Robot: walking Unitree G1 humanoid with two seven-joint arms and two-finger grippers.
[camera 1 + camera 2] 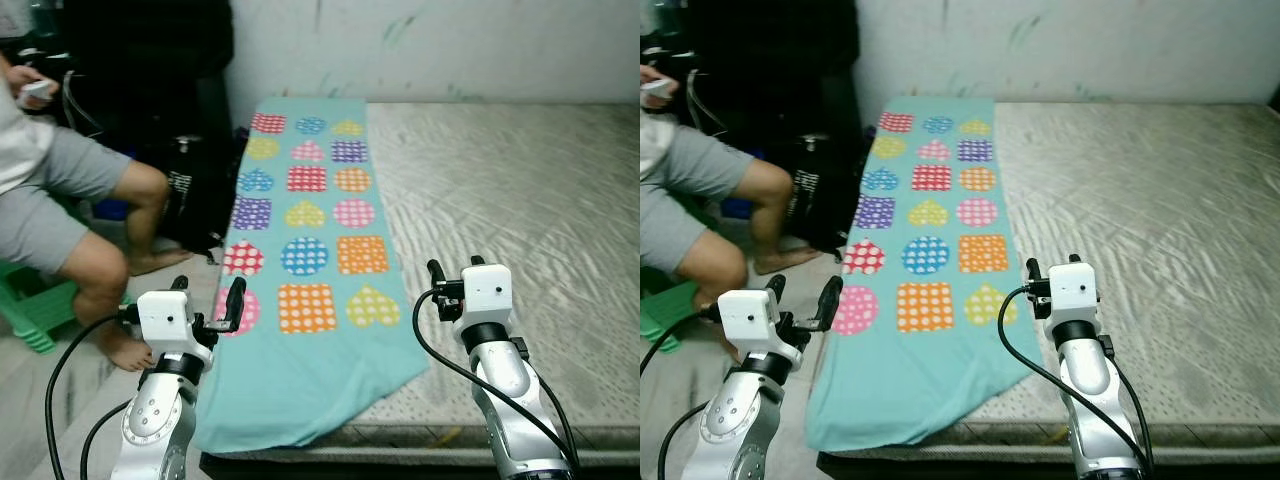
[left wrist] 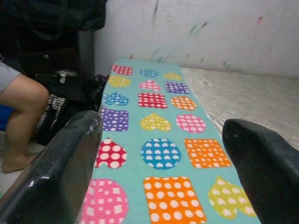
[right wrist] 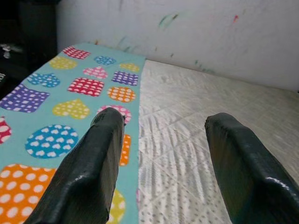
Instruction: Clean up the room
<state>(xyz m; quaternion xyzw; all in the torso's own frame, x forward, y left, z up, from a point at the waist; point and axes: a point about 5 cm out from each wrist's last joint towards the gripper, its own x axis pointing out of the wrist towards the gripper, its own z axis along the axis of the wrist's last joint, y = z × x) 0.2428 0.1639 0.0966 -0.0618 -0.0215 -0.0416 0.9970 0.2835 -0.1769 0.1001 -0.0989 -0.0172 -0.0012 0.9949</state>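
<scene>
From my remote station I log one teal blanket [image 1: 310, 260] lying flat along the left side of one bare quilted mattress [image 1: 520, 210], its near end draping over the mattress's front edge. The blanket carries a printed grid of dotted shapes: I count three columns and six full rows visible in the left eye view, eighteen shapes in all, in red, blue, yellow, purple, pink and orange.

Two grippers are raised in front of the bed. The left gripper [image 1: 206, 303] hovers at the blanket's near left edge, its two black fingers [image 2: 60, 172] spread wide with nothing between them. The right gripper [image 1: 453, 270] hovers over the mattress just beside the blanket's right edge, its two fingers [image 3: 93, 172] likewise spread apart and empty. Neither gripper touches the fabric.

One person [image 1: 60, 190] sits at the left on a green stool [image 1: 35, 310], in grey shorts, barefoot, one hand holding a small white object. One black bag [image 1: 195, 195] stands on the floor between the person and the bed. A marked white wall [image 1: 450, 45] rises behind the mattress.
</scene>
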